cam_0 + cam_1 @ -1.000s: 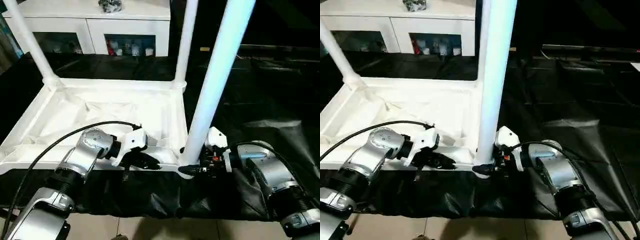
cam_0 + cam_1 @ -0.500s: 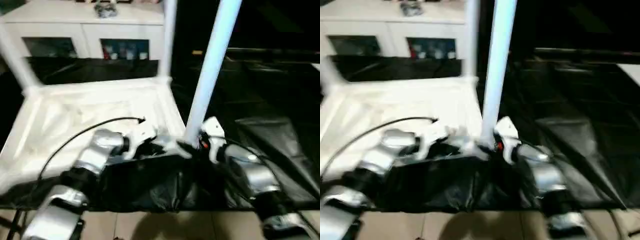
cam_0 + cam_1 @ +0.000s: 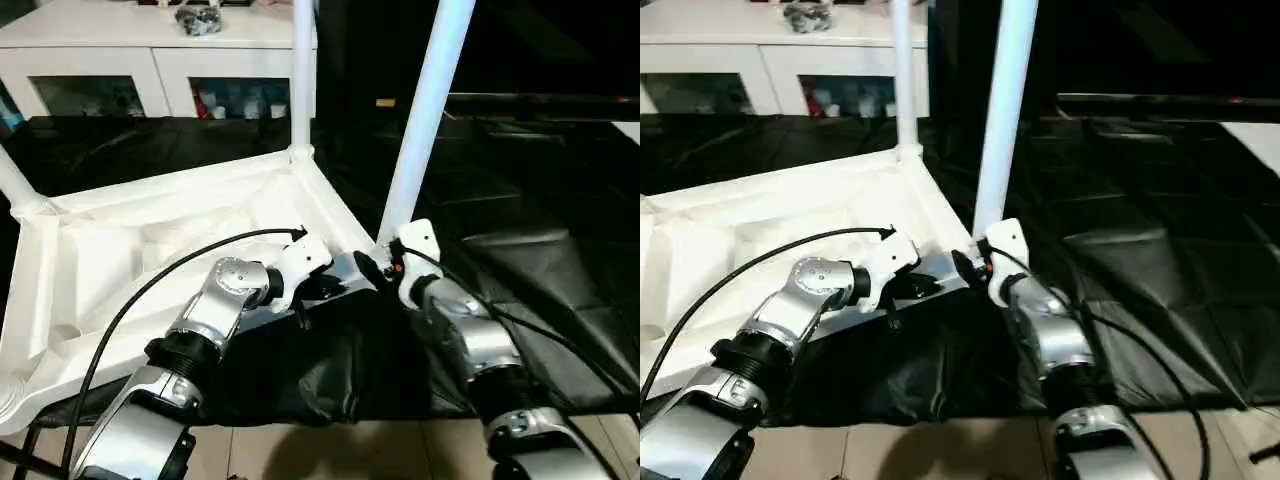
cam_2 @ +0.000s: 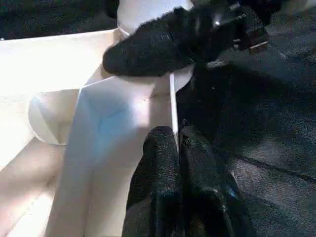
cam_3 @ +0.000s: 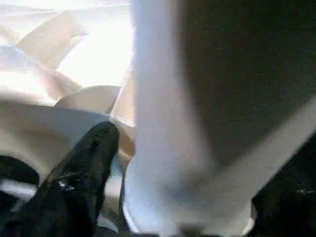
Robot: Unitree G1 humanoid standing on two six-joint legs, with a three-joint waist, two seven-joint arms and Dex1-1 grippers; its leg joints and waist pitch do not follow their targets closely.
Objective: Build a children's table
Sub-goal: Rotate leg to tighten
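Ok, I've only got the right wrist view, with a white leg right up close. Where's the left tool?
Observer: The left tool is on the near edge of the upturned tabletop, beside that near leg, and it is closed on the rim.
Operator: How many legs are up?
Observer: Three show standing: that one, a far leg at the back corner and a left leg at the picture's edge.
Operator: What's the table lying on?
Observer: Black sheeting, with a white cabinet behind it.
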